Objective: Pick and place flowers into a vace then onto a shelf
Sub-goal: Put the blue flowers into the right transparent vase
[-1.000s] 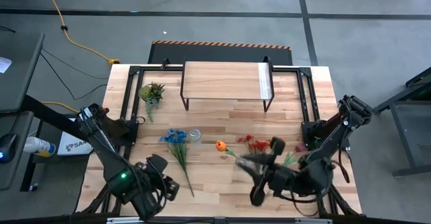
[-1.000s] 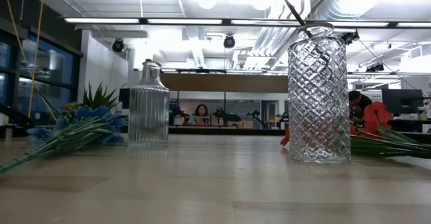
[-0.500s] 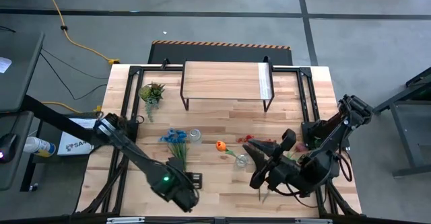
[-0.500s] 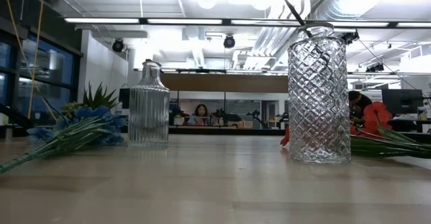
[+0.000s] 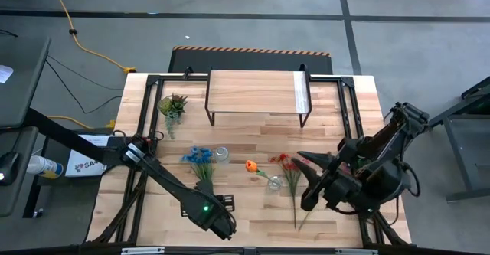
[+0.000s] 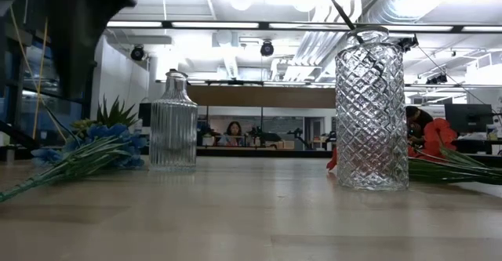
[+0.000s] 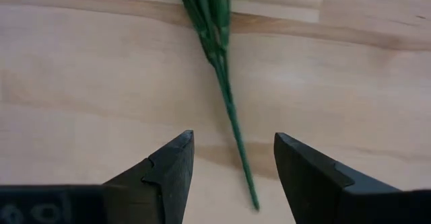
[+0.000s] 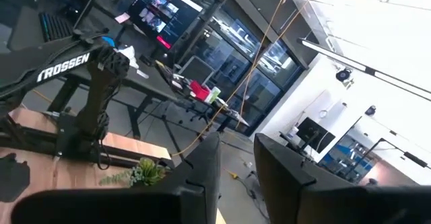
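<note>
**A:** Best way to grab that blue cluster (image 5: 200,157)? It's lying flat on the table (image 5: 253,209), blooms by the small ribbed bottle (image 5: 222,155), stem running toward the front edge. The shelf (image 5: 256,93) at the back is bare.

**B:** I'd drop straight down so the stem (image 7: 232,120) sits centred between the fingers, then pinch low, near the tip. It's thin, so a skewed approach probably just rolls it away.

**A:** Pose?

**B:** Left arm is stretched long across the table, left gripper (image 7: 232,177) hanging over the stem end, fingers spread, nothing held. Right gripper (image 5: 310,180) is parked by the red cluster (image 5: 288,165), pointing about level into the room, fingers a little apart.
</note>
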Controlling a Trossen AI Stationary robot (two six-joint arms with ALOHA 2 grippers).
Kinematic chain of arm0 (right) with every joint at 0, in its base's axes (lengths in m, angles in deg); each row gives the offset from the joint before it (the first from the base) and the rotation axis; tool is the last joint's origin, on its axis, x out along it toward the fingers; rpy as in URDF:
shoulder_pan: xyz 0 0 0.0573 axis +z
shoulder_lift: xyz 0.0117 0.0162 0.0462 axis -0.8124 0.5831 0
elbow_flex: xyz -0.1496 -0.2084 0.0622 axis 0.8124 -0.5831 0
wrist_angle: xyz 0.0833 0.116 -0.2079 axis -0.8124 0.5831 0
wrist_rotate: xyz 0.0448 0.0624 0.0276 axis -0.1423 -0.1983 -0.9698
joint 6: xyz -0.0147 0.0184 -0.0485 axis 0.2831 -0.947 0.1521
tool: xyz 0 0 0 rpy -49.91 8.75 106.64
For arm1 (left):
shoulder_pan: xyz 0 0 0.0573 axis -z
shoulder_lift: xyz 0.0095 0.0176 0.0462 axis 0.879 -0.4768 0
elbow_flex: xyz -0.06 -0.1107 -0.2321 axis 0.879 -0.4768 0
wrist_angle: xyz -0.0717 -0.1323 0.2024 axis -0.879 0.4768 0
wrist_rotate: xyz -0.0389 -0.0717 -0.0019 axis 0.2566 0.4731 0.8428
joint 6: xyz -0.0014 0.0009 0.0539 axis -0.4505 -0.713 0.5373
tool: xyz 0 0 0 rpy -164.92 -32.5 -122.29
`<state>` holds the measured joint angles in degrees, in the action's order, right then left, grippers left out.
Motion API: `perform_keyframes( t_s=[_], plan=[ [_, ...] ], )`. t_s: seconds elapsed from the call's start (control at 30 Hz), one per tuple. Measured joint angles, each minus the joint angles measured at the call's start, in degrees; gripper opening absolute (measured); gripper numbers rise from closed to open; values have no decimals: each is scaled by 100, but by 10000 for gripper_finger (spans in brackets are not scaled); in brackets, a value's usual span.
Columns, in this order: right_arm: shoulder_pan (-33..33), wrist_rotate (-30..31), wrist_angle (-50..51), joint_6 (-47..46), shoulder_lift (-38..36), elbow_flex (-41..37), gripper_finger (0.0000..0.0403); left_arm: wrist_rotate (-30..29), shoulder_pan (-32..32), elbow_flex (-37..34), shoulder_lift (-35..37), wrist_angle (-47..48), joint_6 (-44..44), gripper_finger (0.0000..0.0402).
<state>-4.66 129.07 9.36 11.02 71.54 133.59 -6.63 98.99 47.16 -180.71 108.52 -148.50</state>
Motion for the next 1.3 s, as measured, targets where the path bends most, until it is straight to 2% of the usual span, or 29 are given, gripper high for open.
perform_keyframes(
  t_s=[0.53,0.83,0.97,1.1,1.3],
  plan=[
    [109,152,788,-437,-22,0,83,-308,-209,-9,-381,647,-79,236],
    [111,167,887,-461,-22,0,83,-284,-263,-51,-613,337,0,236],
    [111,170,907,-465,-22,0,83,59,-261,-429,-637,-32,-24,236],
    [111,177,914,-470,-22,0,83,28,-259,-797,-574,-623,-89,236],
    [111,159,943,-463,-22,0,83,3,-259,-831,-587,-654,-113,236]
  ],
)
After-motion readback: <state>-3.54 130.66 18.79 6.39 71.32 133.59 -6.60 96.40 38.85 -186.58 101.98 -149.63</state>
